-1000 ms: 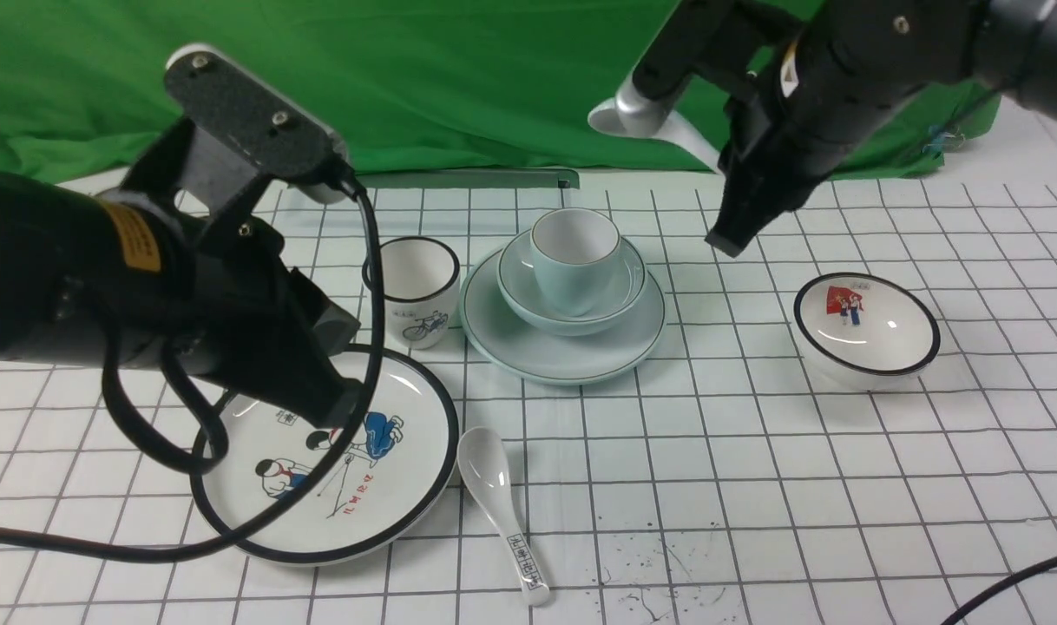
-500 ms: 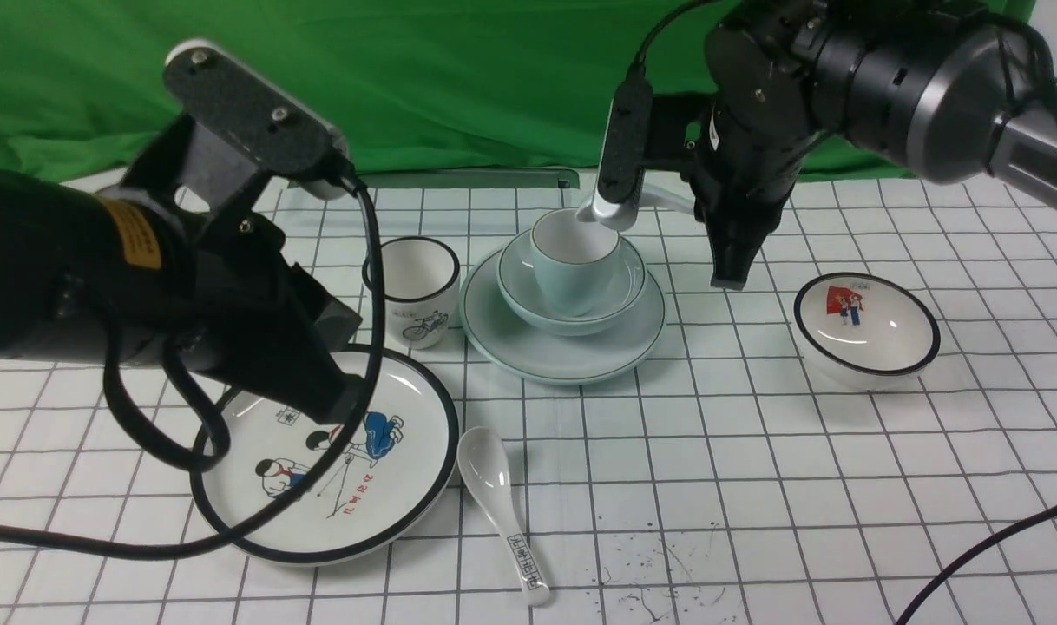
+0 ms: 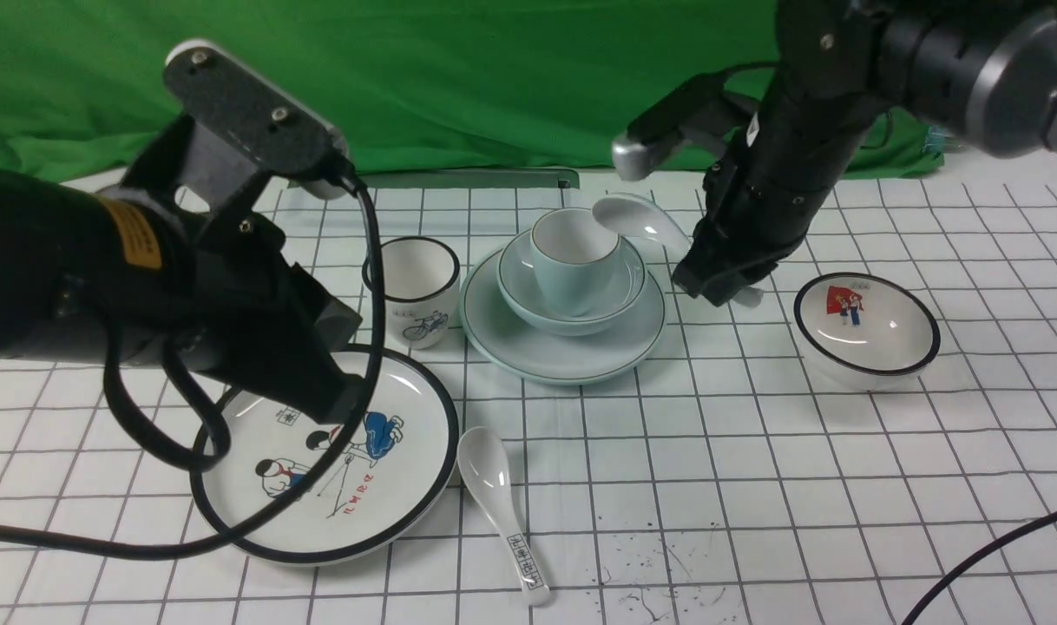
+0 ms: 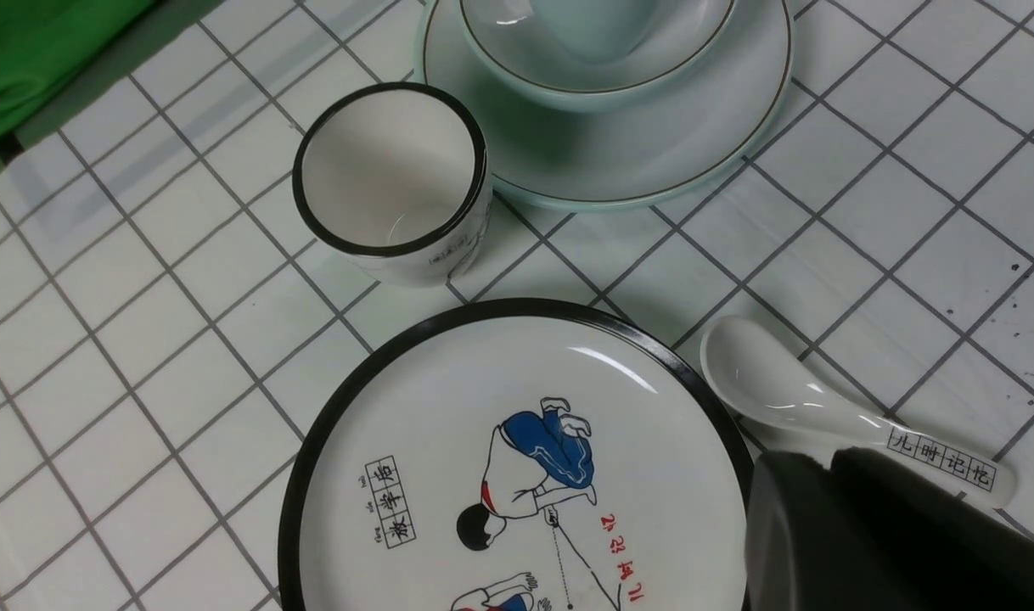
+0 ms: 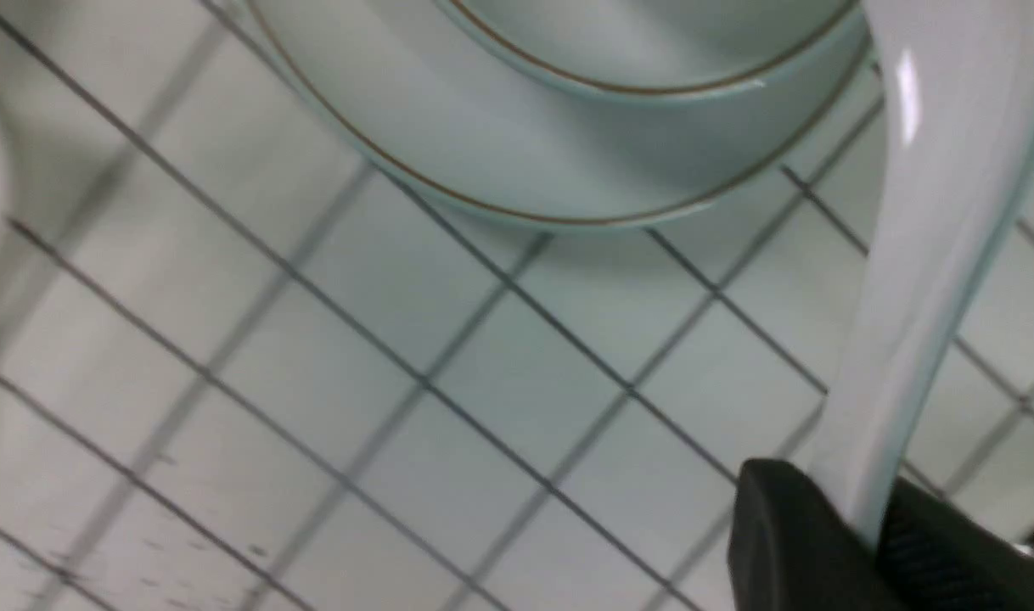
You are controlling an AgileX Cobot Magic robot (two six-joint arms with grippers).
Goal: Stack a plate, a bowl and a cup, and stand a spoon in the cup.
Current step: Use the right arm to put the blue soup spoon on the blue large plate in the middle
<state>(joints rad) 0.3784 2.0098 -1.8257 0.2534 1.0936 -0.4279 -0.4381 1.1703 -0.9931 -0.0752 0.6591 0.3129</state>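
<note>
R end effector (image 3: 721,285) was clamped on the handle end of the spoon (image 3: 641,219); the wrist view showed the handle pinched between the black pads. The spoon was in the air, lying nearly level, with its scoop just beside the far-right rim of the cup (image 3: 572,269) and not inside. The cup sat in the bowl (image 3: 624,293), and the bowl on the plate (image 3: 563,358), mid tabletop (image 3: 754,486). Stack judged done; spoon insertion pending.

L end effector (image 3: 339,401) hung over the cartoon plate (image 3: 259,512); apart or together could not be told.

Risks (judgement):
- Scoop was off-centre to the cup mouth. A descent from there could strike the rim and rock or tip the cup, given its rounded base.
- The grip was far out on glossy ceramic, so the spoon might pivot or slip when tilted upright.
- On release, the handle's weight could lever the cup over.

Writing:
- Marked spoon (image 3: 498,499): handle read "儿时记忆" in black.
- Cartoon plate: red chars, apparently the same four, plus boxed black chars, not read with confidence.
- Bike cup (image 3: 417,291): small print illegible.
- Yellow label (image 3: 129,234) on L arm: too small to read.
</note>
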